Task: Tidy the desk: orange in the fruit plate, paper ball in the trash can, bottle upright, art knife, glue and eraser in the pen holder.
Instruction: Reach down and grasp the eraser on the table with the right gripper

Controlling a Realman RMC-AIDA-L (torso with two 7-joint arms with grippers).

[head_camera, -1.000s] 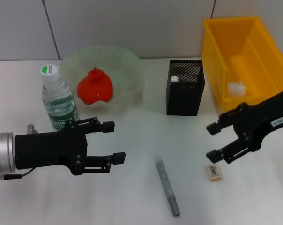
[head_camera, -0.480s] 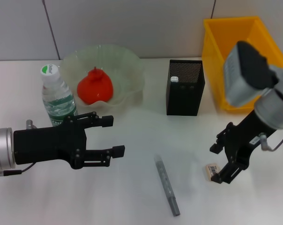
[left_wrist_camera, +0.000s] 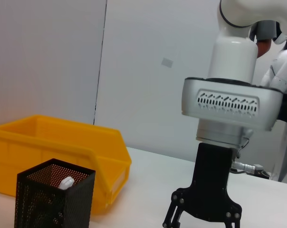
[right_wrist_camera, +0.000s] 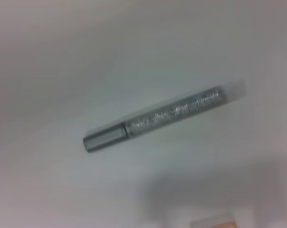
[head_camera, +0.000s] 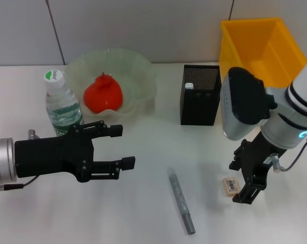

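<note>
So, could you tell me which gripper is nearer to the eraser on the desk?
The right. The right gripper points down beside the eraser, fingers open close to it. The left gripper hovers open far across the table, near the bottle.

White desk surface (head_camera: 143, 213) before a pale grey panelled wall (head_camera: 143, 25).

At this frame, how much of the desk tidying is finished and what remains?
Done: orange sits in the fruit plate, bottle stands upright, and a white-capped item is in the pen holder. In hand: the right gripper hangs open beside the eraser, not yet gripping. Left: the eraser and the grey stick on the desk. The left gripper hovers open and empty.
</note>
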